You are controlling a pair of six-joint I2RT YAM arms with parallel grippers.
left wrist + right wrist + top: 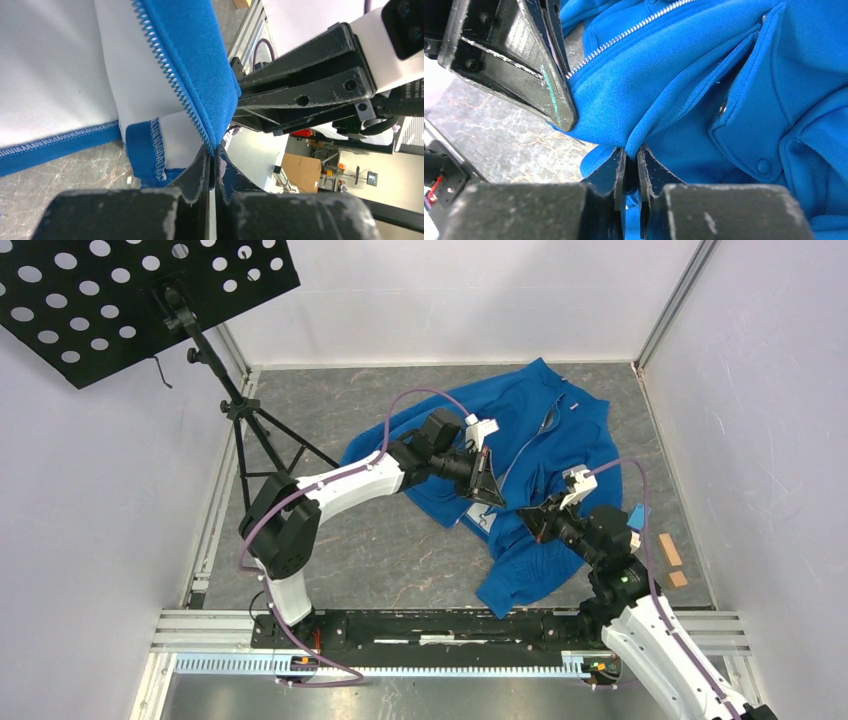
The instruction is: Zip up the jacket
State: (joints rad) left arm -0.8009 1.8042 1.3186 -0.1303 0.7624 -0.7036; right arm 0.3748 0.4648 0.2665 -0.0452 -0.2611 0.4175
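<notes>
Lying crumpled on the counter [380, 550], the jacket [540, 440] looks soft, light and floppy. Right gripper jaws are opening; left gripper jaws pinch its hem on one side of the zipper [525, 445], likely the best hold.

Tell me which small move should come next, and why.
Probably draw the left end effector toward the right end effector, lining up the front edges: the left one is shut on the jacket, the right one is opening, and the teeth at the left one are unmated.
</notes>
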